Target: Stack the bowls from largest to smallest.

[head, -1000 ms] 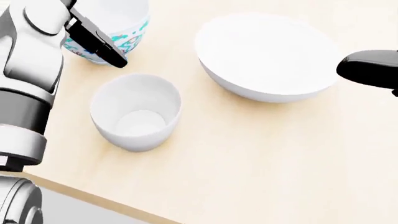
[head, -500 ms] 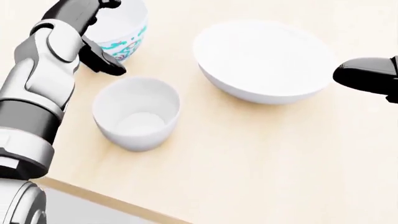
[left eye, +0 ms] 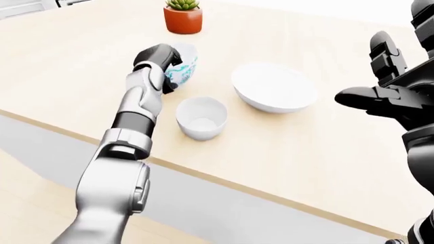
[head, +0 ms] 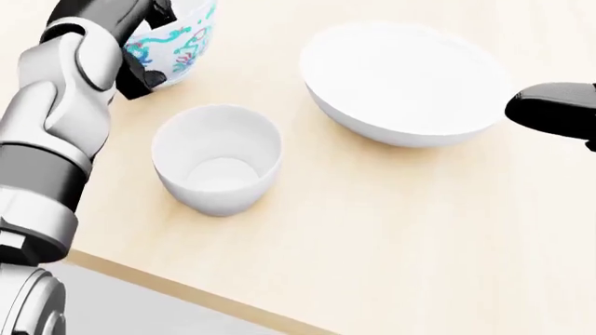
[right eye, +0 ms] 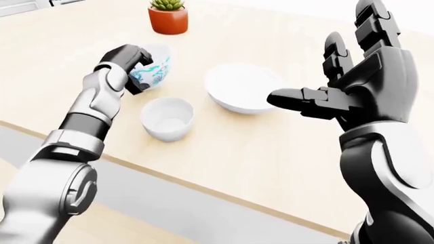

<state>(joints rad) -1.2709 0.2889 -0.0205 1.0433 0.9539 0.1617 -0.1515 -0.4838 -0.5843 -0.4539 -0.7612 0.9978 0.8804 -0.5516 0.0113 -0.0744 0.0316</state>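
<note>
A teal-patterned bowl (right eye: 154,71) is tilted at the upper left of the wooden table (left eye: 305,152). My left hand (right eye: 138,70) is shut on its near rim, fingers over the edge and thumb underneath; it also shows in the head view (head: 151,45). A small white bowl (head: 217,157) stands upright just below it. The large white bowl (head: 405,80) stands to the right. My right hand (right eye: 329,79) is open and empty, raised above the table to the right of the large bowl.
A succulent in a terracotta pot (left eye: 183,16) stands at the top of the table, above the patterned bowl. The table's near edge (left eye: 224,179) runs diagonally, with grey floor below it.
My left hand has closed round the patterned bowl's rim, and the bowl now tilts. The head view has shifted slightly. The right hand has hardly moved.
</note>
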